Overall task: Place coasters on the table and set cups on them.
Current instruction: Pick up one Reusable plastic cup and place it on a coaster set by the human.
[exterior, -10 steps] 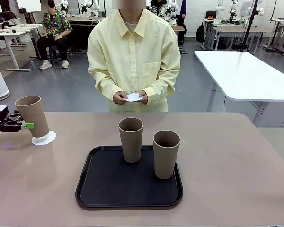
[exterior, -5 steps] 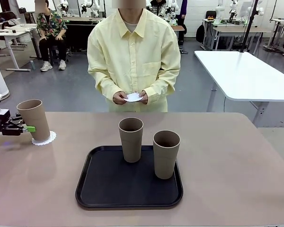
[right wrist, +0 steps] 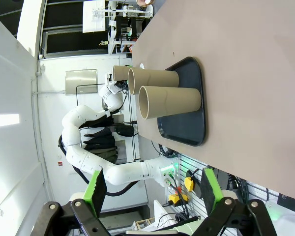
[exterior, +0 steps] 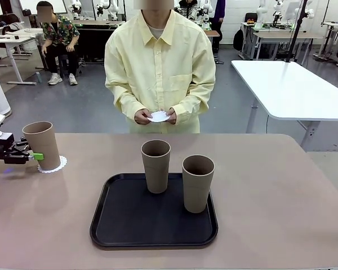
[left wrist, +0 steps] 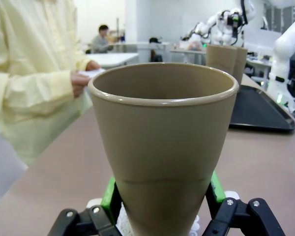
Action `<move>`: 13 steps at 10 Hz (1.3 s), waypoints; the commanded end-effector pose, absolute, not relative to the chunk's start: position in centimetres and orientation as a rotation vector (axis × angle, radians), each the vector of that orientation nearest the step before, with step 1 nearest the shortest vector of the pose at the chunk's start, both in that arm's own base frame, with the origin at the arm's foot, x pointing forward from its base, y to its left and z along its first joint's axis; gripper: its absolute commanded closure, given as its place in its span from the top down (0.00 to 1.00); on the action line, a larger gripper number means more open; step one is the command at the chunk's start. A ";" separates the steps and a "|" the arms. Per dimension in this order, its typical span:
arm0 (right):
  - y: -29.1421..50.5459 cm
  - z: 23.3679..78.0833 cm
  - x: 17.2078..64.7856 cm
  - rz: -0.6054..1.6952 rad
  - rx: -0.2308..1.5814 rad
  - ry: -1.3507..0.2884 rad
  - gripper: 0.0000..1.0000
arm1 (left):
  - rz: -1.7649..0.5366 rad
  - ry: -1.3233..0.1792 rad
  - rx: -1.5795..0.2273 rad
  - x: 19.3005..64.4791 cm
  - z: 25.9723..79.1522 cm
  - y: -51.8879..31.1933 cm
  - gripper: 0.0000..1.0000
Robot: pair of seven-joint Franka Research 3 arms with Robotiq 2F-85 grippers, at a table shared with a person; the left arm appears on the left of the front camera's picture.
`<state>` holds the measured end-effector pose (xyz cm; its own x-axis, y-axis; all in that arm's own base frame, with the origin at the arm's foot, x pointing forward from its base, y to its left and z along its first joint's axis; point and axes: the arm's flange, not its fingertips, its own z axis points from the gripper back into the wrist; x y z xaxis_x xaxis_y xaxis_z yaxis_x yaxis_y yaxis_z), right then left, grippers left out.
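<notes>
My left gripper [exterior: 32, 155] is shut on a grey-brown cup [exterior: 41, 145] at the table's [exterior: 281, 214] far left. The cup stands upright with its base on a white lacy coaster [exterior: 55, 165]. In the left wrist view the cup [left wrist: 164, 147] rises between the green pads [left wrist: 108, 195], with bits of coaster [left wrist: 94, 203] beneath. Two more cups [exterior: 156, 166] [exterior: 198, 183] stand on the black tray [exterior: 129, 225]. The person across the table holds another coaster [exterior: 159, 116] in both hands. My right gripper [right wrist: 152, 189] is open and holds nothing, well off to the side of the tray [right wrist: 187, 118].
A white table [exterior: 293, 90] stands behind on the right. The person stands close against the table's far edge. Bare tabletop lies to the right of the tray and in front of it.
The left gripper has lowered the cup a little, settling it over the coaster. The person's hands and the tray cups have not moved.
</notes>
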<state>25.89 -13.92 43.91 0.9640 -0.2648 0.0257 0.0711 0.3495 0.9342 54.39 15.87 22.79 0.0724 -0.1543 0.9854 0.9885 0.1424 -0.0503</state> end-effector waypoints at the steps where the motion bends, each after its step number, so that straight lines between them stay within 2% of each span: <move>1: -14.0 43.9 25.9 -0.220 1.205 -0.184 1.00 | -1.183 -1.115 -1.015 54.4 22.3 15.9 0.84; 2: -14.0 43.9 25.9 -0.220 1.205 -0.184 1.00 | -1.183 -1.106 -1.012 54.4 22.3 15.9 0.84; 3: -14.0 43.9 25.9 -0.220 1.205 -0.184 1.00 | -1.175 -1.090 -1.012 54.4 22.2 15.9 0.95; 4: -14.0 43.9 25.9 -0.220 1.205 -0.184 1.00 | -1.176 -1.079 -1.020 54.4 22.1 15.8 1.00; 13: -14.0 43.9 25.9 -0.220 1.205 -0.184 1.00 | -1.160 -1.049 -1.046 54.7 21.9 16.0 1.00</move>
